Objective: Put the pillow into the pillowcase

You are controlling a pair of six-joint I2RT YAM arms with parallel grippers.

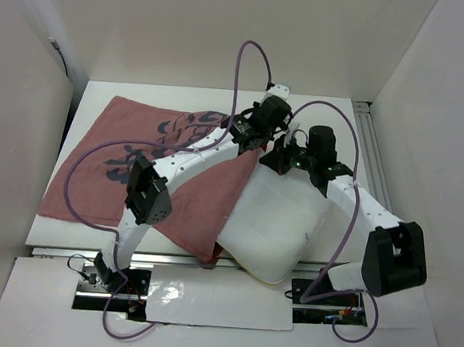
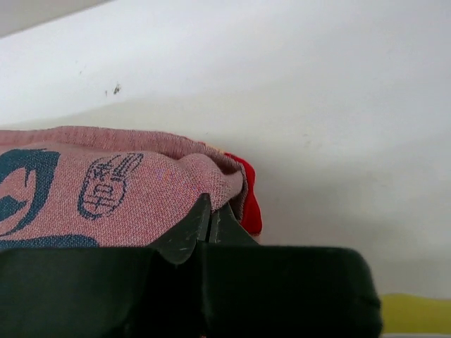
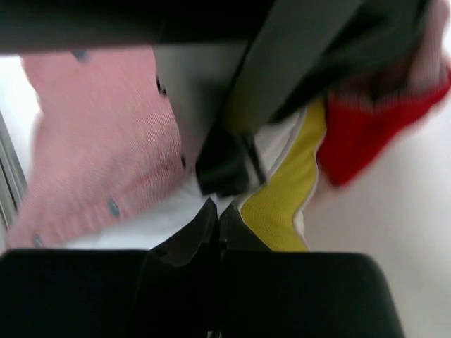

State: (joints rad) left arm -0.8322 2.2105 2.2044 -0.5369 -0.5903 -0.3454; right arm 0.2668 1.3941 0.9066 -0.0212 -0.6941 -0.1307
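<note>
Pillowcase [image 2: 106, 190] hem, pinched by left tool [image 2: 211, 224], shows wrist-side and overhead.

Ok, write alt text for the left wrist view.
The left claw is shut on the bunched edge of the pink pillowcase, whose red face peeks out just beside it. A plain white surface fills the background.

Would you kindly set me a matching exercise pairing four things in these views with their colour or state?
1. pillow
2. pillowcase
3. left gripper
4. right gripper

A. shut on pink cloth
B. white with yellow piping
C. shut beside the yellow piping
D. pink with dark print

Pairs: 1-B, 2-D, 3-A, 4-C.
</note>
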